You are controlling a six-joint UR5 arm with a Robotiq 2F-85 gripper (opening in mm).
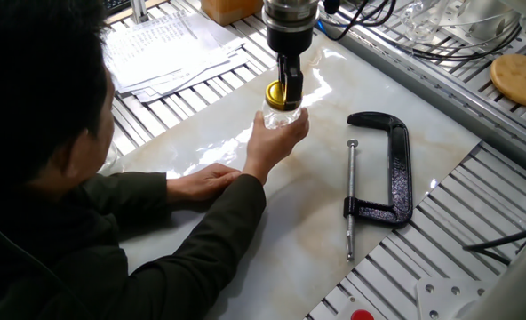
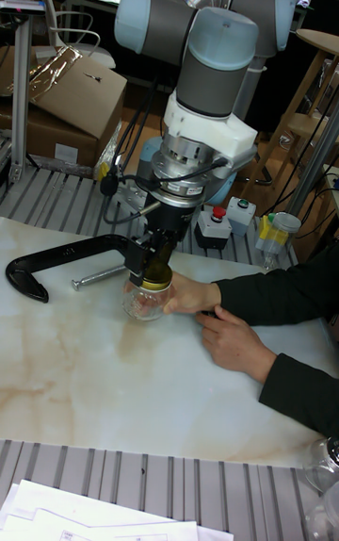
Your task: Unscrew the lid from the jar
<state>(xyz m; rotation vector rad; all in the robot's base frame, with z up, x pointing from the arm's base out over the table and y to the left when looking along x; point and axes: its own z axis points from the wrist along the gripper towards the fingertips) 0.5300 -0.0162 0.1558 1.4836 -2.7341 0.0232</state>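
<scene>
At the left of the fixed view a person [image 1: 59,178] leans over the marble worktop [image 1: 210,151], one hand loosely curled on the stone and the other, the person's gripping palm [image 1: 276,142], wrapped around the jar [image 1: 279,117] to steady it upright near the worktop's middle. The lid [image 1: 275,92] sits on the jar's neck, and the robot's hand [image 1: 288,89] comes straight down from above with its fingers clamped on the lid's sides. To the right lies a black C-clamp [image 1: 383,173], well apart from the jar, and at the far right a tan wooden disc [image 1: 519,78] rests on the slatted frame.
</scene>
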